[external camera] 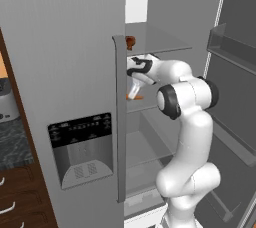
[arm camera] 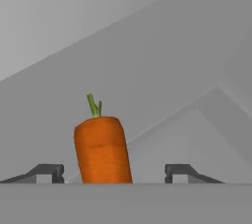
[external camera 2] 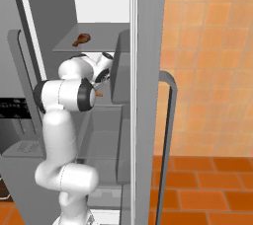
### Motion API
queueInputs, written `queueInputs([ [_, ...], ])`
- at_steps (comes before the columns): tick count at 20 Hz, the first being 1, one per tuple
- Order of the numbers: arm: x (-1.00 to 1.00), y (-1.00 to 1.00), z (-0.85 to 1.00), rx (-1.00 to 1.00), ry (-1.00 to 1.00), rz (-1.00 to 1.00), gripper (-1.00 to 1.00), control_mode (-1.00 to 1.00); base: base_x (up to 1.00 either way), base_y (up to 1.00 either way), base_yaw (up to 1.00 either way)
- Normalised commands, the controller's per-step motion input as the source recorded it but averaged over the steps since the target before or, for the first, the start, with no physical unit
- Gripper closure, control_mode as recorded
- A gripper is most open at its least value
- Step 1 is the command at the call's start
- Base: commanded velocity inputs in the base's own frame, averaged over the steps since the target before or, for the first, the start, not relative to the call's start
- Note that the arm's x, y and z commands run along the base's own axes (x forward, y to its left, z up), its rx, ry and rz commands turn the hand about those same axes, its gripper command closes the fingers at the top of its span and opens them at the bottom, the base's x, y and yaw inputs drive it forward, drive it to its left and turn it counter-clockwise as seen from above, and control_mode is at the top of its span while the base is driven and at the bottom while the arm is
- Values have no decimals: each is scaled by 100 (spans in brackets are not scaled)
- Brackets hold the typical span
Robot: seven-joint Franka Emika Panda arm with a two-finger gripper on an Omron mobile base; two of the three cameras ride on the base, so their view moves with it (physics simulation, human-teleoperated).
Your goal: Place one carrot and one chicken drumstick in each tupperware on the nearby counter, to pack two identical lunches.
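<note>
The hand (arm camera: 114, 173) stood spread around a carrot (arm camera: 102, 149), while a drumstick (external camera 2: 81, 39) lay on the fridge shelf (external camera 2: 99, 44) above.

Orange carrot (arm camera: 102, 150) with green stalk, brown drumstick (external camera 2: 82, 39), grey fridge shelf (external camera 2: 99, 41).

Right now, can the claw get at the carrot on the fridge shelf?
Probably yes. In the hand view the carrot stands between the claw's two fingertips, gaps showing on both sides, nothing in between. The jaws look open around it, not yet touching.
</note>
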Motion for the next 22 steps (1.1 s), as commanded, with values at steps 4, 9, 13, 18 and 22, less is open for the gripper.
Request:
queueInputs([
  [4, -13, 15, 0, 0, -3, 0, 100, -100, 0, 0, 0],
  [9, -22, 11, 0, 0, -1, 0, 100, -100, 0, 0, 0],
  [13, -37, 2, -6, -1, -10, 0, 100, -100, 0, 0, 0],
  [18, -79, -7, 4, -2, -27, 0, 100, -100, 0, 0, 0],
  [22, -98, -14, 72, 0, -6, -8, 100, -100, 0, 0, 0],
])
